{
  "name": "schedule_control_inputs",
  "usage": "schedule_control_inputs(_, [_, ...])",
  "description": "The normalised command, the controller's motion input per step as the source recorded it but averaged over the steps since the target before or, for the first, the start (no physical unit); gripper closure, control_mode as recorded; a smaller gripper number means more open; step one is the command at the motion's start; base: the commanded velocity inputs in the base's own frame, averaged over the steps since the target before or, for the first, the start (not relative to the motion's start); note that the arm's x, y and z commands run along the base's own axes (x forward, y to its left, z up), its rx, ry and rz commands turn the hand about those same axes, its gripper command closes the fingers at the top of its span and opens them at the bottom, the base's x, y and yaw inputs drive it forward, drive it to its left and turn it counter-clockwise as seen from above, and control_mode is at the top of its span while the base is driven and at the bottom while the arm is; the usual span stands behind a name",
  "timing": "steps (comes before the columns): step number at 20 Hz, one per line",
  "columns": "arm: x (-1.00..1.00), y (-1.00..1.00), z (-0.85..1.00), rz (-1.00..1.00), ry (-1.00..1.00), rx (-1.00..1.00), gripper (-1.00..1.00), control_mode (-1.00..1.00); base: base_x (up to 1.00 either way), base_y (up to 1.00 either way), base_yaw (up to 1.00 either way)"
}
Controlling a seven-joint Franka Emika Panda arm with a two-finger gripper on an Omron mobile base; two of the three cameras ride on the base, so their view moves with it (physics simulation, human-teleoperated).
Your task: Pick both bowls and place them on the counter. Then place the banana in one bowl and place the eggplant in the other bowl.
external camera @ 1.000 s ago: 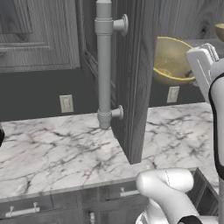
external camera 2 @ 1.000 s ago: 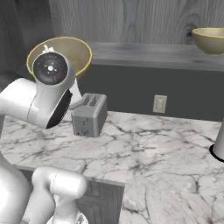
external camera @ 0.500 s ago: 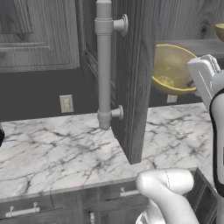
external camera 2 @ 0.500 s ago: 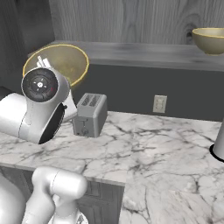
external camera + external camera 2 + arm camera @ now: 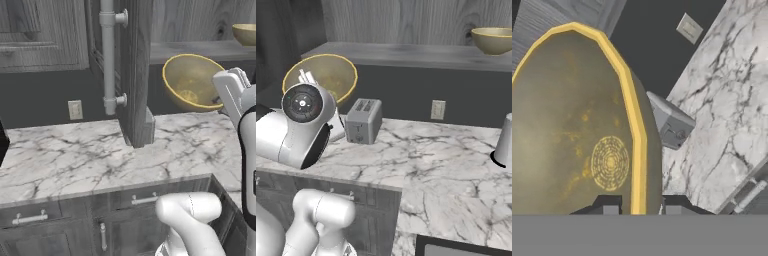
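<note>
My gripper [image 5: 639,210] is shut on the yellow rim of one tan-yellow bowl [image 5: 572,125], one finger inside and one outside. The bowl [image 5: 192,82] hangs tilted on its side in the air above the white marble counter [image 5: 75,155], just below the shelf and beside the toaster [image 5: 363,120]. From the right I see the same bowl [image 5: 326,75] behind my wrist, with the gripper [image 5: 306,77] at its rim. The second bowl [image 5: 246,34] stands upright on the shelf [image 5: 495,40]. The banana and the eggplant are out of view.
An open grey cabinet door [image 5: 135,75] with a long bar handle [image 5: 107,55] juts out over the counter left of the bowl. A pale cylinder on a dark base [image 5: 504,140] stands at the right of the counter [image 5: 431,150]. Wall outlets [image 5: 75,109] sit behind.
The arm has come down and away from the shelf with the bowl in its grip, tilting it further. The bowl on the shelf has stayed put.
</note>
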Motion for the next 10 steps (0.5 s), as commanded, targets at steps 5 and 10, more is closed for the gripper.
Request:
schedule_control_inputs(5, [0.00,0.00,0.00,0.00,0.00,0.00,1.00,1.00,-0.62,0.08,-0.06])
schedule_control_inputs(10, [0.00,0.00,0.00,0.00,0.00,0.00,1.00,1.00,-0.52,0.08,-0.12])
